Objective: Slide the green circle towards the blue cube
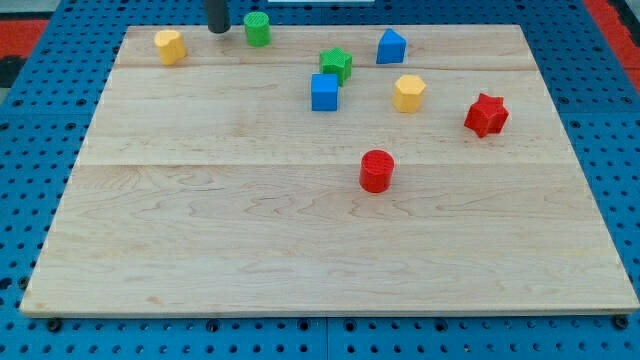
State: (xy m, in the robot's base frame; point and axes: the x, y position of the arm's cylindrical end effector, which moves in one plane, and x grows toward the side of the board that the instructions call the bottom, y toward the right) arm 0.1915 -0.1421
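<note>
The green circle (257,28), a short green cylinder, stands near the top edge of the wooden board, left of centre. The blue cube (324,92) sits lower and to the right, just below a green star (337,64). My tip (217,30) is at the view's top, just left of the green circle, with a small gap between them. The rod rises out of the frame.
A yellow block (169,46) lies at the top left. A blue pointed block (391,46) is at the top right of centre, a yellow block (408,93) below it. A red star (486,115) is at the right, a red cylinder (377,171) near the middle. The board (200,250) rests on a blue pegboard.
</note>
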